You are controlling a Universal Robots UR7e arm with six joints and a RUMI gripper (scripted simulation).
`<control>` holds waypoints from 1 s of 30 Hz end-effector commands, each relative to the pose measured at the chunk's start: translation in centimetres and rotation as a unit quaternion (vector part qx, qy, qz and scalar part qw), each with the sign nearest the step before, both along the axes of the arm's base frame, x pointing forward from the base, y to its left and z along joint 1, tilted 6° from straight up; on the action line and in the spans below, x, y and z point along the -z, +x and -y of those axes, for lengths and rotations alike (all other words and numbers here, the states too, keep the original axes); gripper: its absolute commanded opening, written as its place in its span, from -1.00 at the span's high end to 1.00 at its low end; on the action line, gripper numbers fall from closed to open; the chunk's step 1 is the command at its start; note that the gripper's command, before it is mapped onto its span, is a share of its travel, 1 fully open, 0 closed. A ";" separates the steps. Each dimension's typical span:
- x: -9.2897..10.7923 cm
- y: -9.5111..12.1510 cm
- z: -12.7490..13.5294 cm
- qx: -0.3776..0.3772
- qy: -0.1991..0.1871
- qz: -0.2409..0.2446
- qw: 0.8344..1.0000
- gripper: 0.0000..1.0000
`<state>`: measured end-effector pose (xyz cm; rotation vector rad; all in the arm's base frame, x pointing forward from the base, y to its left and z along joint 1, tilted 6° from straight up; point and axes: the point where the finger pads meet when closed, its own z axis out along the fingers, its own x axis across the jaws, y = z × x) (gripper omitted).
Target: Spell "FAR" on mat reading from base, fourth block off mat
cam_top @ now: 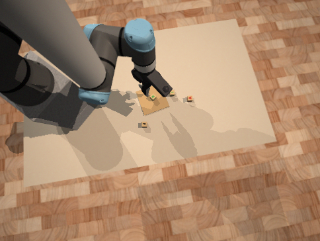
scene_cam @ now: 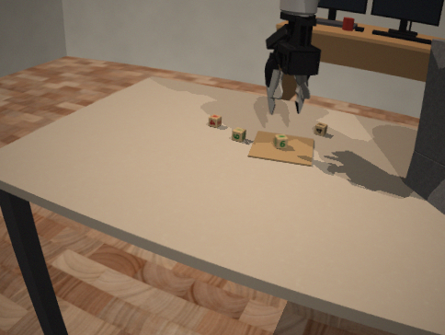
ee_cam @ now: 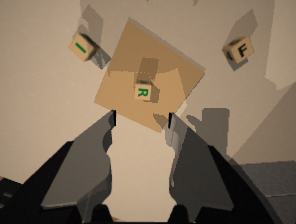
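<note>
the gripper (scene_cam: 285, 107) hung above the mat (scene_cam: 267, 152), fingers partly spread and pinching nothing; the r block (ee_cam: 142, 92) sat on the mat, the f block (ee_cam: 242, 50) off it.

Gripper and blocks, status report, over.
Gripper partly closed, holding nothing, above the table. R block alone on mat. F block and I block off mat. Nothing blocking the R.
</note>
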<state>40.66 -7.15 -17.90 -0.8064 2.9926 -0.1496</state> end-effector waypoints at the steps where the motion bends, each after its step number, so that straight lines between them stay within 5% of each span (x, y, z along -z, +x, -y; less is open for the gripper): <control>1: 0.2 0.1 0.0 0.000 0.000 0.001 1.000 0.26; 30: 3.8 0.3 0.3 0.000 0.000 0.001 1.000 0.26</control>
